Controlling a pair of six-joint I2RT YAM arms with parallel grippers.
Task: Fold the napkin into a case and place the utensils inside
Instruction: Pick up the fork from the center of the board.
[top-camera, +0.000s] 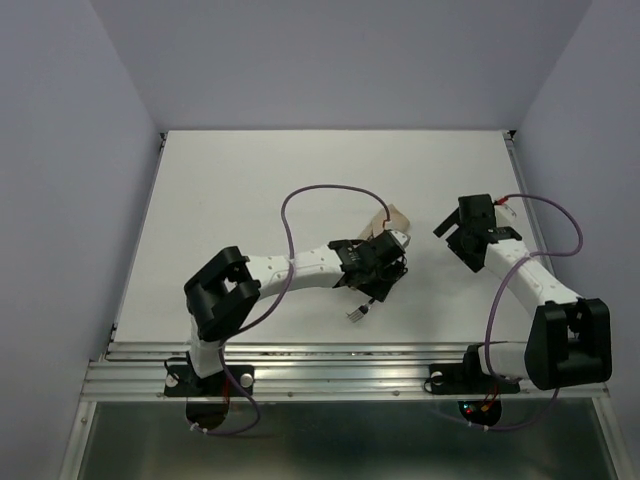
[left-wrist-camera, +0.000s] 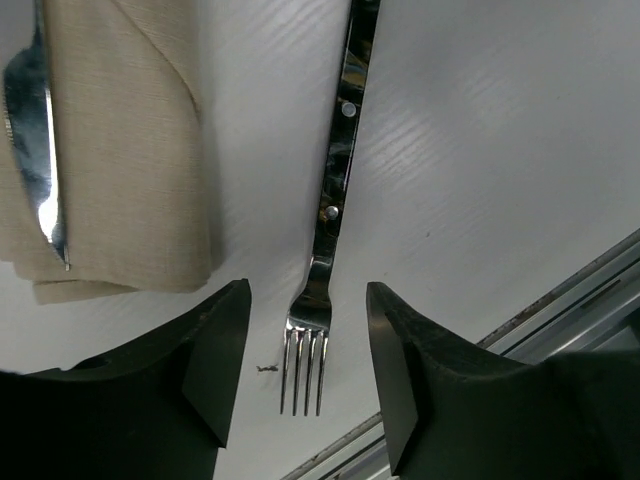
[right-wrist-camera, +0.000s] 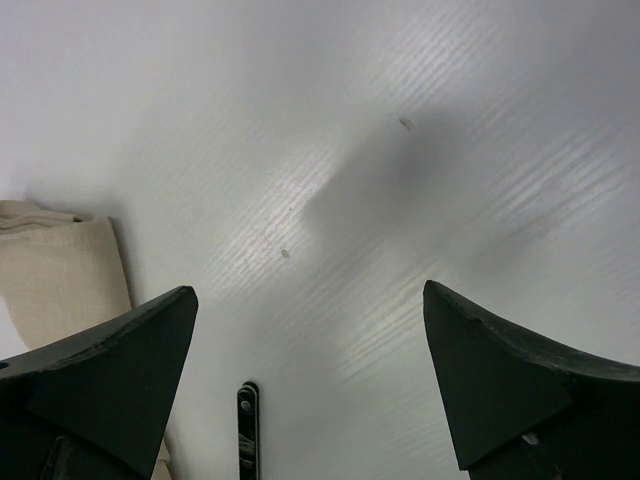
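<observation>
The folded beige napkin (left-wrist-camera: 125, 150) lies on the white table, also showing as a tan corner (top-camera: 398, 214) past the left wrist and at the left edge of the right wrist view (right-wrist-camera: 60, 275). The knife (left-wrist-camera: 35, 150) rests along the napkin's left side; whether it is tucked inside the cloth I cannot tell. The fork (left-wrist-camera: 335, 190) lies flat beside the napkin, its tines (top-camera: 357, 313) towards the table's front edge. My left gripper (left-wrist-camera: 307, 292) hovers open, one finger either side of the fork's neck without touching it. My right gripper (right-wrist-camera: 310, 290) stands wide open over bare table, with the fork's handle end (right-wrist-camera: 247, 430) just below it.
The metal rail (left-wrist-camera: 560, 300) of the table's front edge runs close in front of the fork's tines. A small dark speck (left-wrist-camera: 266, 368) lies beside the tines. Purple walls enclose the table on three sides. The left arm's purple cable (top-camera: 300, 200) loops above the table.
</observation>
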